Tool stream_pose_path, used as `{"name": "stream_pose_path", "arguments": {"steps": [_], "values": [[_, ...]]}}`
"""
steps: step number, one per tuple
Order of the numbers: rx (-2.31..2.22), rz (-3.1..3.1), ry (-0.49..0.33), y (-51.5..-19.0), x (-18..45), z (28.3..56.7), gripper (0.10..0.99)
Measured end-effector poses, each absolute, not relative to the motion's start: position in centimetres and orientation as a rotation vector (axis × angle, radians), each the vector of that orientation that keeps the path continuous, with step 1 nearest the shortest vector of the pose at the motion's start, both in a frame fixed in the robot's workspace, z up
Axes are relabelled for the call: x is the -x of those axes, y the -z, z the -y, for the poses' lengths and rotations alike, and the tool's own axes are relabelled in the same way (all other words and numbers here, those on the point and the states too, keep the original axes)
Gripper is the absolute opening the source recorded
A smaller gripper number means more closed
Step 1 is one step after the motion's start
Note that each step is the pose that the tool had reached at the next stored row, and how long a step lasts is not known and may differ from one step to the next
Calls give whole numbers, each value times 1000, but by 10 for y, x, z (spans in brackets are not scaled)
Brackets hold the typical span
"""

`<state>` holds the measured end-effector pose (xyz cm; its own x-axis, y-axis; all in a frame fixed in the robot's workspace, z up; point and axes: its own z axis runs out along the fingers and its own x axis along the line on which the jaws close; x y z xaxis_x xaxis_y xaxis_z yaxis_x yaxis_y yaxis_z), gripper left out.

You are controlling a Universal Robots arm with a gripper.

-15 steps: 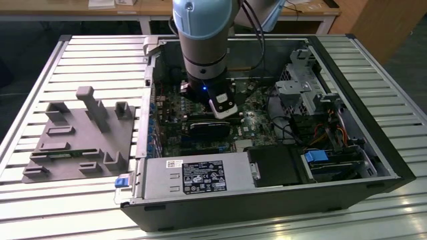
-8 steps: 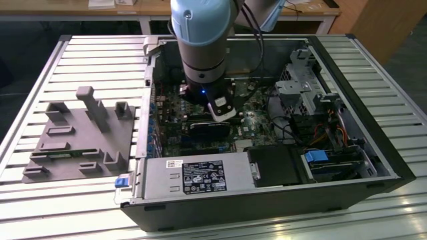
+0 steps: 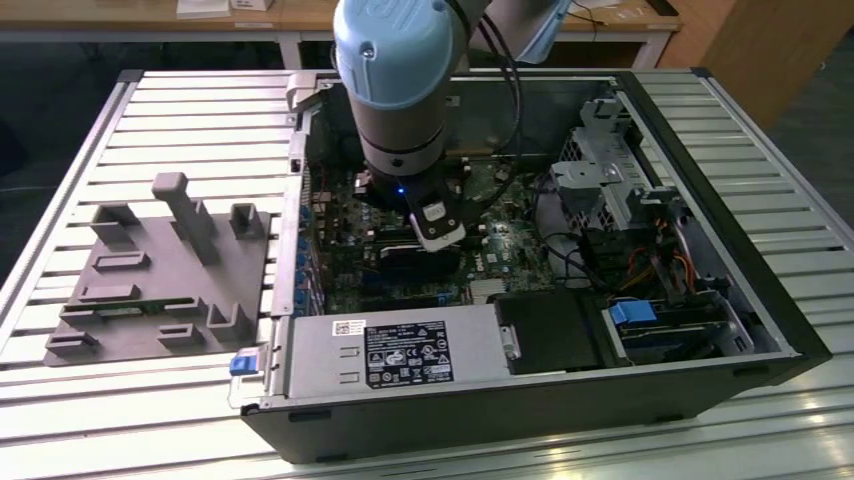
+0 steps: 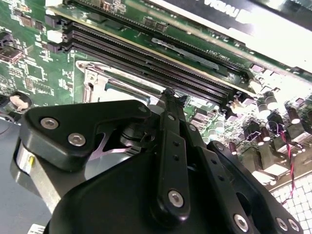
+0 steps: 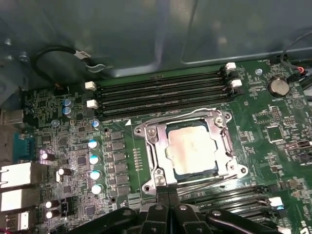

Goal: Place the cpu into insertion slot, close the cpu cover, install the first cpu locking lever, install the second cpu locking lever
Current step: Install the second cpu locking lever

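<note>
In the first wrist view the cpu (image 5: 192,146) lies flat in the insertion slot (image 5: 152,130), its dull metal top showing through the window of the cpu cover (image 5: 160,156), which is down over it. One thin wire lever (image 5: 175,118) runs along the socket's side by the memory slots, and another lever (image 5: 209,179) runs along the opposite side. My gripper (image 5: 168,199) is shut, its tips together just at the socket's near edge beside that second lever. In the second wrist view the gripper (image 4: 169,93) points at the socket's metal frame (image 4: 105,80). In the exterior view the gripper (image 3: 435,238) hangs over the motherboard.
Long black memory slots (image 5: 161,90) flank the socket. Capacitors (image 5: 95,161) and a coin cell (image 5: 277,87) stand on the board. The power supply (image 3: 400,350) fills the case's front, and a drive cage (image 3: 607,180) is at the exterior view's right. A grey fixture (image 3: 160,270) lies beside the case.
</note>
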<state>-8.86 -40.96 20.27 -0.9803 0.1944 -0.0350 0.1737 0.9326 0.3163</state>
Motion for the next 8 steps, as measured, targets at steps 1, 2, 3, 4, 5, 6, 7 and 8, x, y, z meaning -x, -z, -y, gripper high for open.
{"name": "stream_pose_path", "arguments": {"steps": [1, 2, 3, 4, 5, 6, 7, 8], "values": [[-288, -3023, -488, -202, 90, 410, 102], [-288, -3023, -494, -201, 92, 410, 102], [-288, -3022, -497, -200, 93, 410, 102], [-288, -3022, -501, -199, 93, 410, 102], [-289, -3021, -504, -199, 94, 410, 102], [-289, -3021, -506, -198, 94, 410, 102], [-289, -3021, -507, -197, 95, 410, 102], [-288, -3021, -507, -197, 95, 410, 102]]}}
